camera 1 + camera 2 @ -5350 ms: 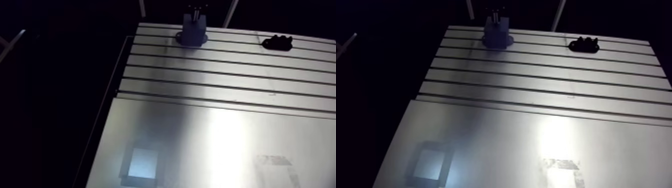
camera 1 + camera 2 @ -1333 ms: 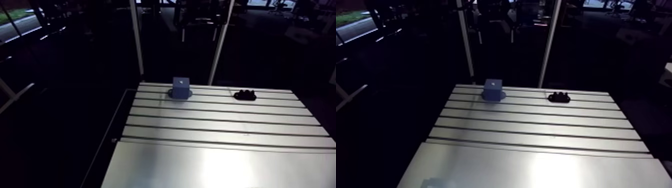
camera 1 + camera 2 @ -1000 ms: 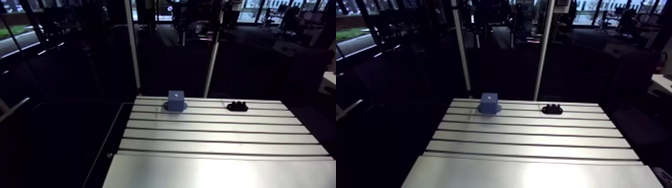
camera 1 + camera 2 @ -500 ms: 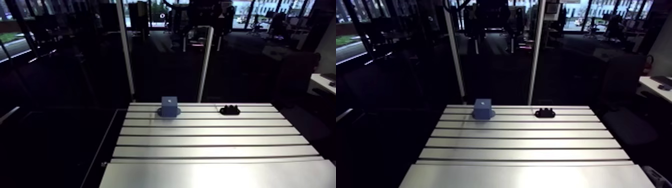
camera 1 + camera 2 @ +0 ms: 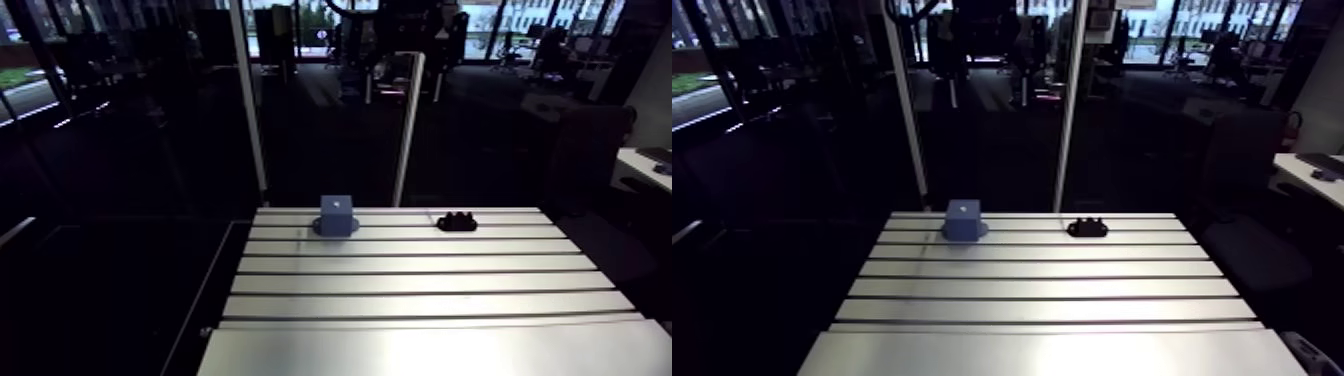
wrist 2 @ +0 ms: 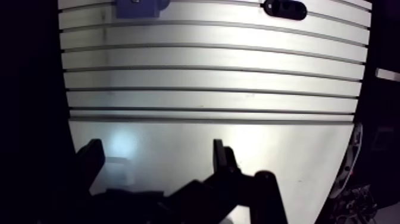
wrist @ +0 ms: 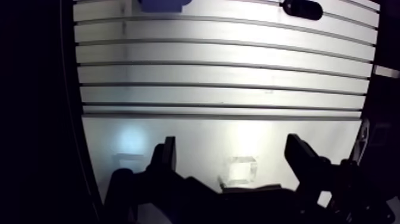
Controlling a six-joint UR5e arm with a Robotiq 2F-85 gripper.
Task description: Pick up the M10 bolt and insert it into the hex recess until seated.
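Gripper [image 7: 231,143] has backed away from the blue block [image 5: 338,214] and is hanging wide open and empty over the smooth plate [image 7: 268,134]. The block is sitting at 12 o'clock, with the black fixture [image 5: 457,221] at its 3. Can't make out the M10 bolt or its axis.

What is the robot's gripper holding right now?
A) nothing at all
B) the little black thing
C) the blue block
A: the gripper is open with only bare table between its fingers, while the blue block and the small black part sit far ahead near the table's far edge.
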